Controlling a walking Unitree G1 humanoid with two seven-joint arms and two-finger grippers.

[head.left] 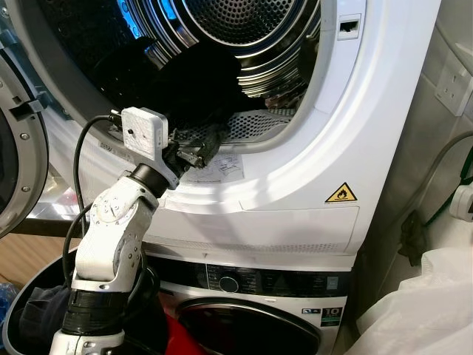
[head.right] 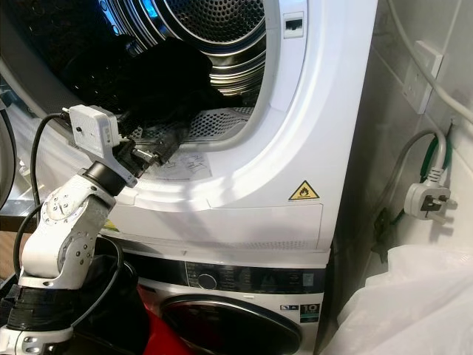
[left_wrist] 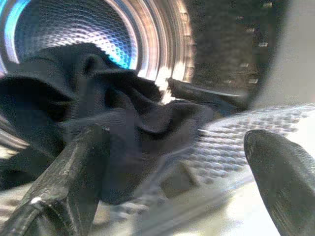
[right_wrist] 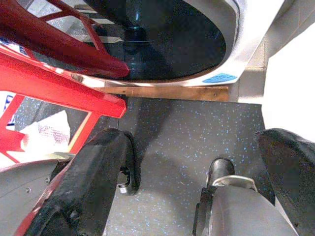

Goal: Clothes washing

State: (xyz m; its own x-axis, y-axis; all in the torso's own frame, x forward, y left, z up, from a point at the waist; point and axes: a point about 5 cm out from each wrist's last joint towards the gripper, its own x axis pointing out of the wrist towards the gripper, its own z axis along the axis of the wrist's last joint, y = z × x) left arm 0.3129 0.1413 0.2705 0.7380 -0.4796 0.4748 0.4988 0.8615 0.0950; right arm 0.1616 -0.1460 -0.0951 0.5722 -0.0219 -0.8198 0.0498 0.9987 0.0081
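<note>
A: Reaching into the dryer [head.left: 347, 96], the left gripper [head.left: 198, 150] sits at the lower lip of the drum opening, beside the dark garment [head.left: 199, 89].

B: State of that gripper?

A: Spread. In the left wrist view its two fingers [left_wrist: 64, 182] stand apart, with the garment [left_wrist: 113, 123] between and beyond them. One finger lies against the cloth; the cloth is not gripped. Nothing is clamped between the tips.

B: Location of the garment relative to the dryer?

A: Inside the drum [head.left: 244, 29], bunched at the front lower-left of the opening, partly over the perforated lint filter [head.left: 259, 124].

B: Right gripper?

A: Its wrist view shows the fingers [right_wrist: 93, 182] parted and holding nothing, above a speckled dark floor [right_wrist: 182, 137]. A red frame [right_wrist: 54, 83] and the glass door of the washer [right_wrist: 162, 39] lie ahead of it.

B: Other items around the dryer?

A: The washer [head.left: 251, 296] stands directly below the dryer. The dryer door [head.left: 18, 140] is swung open to the left of the dryer. A basket [head.left: 29, 310] holding dark cloth stands below the door. A flame warning label [head.left: 341, 194] is on the dryer front, lower right of the opening. A white plug [head.right: 425, 198] hangs on the wall to the right of the dryer, above a white bag [head.right: 414, 303].
</note>
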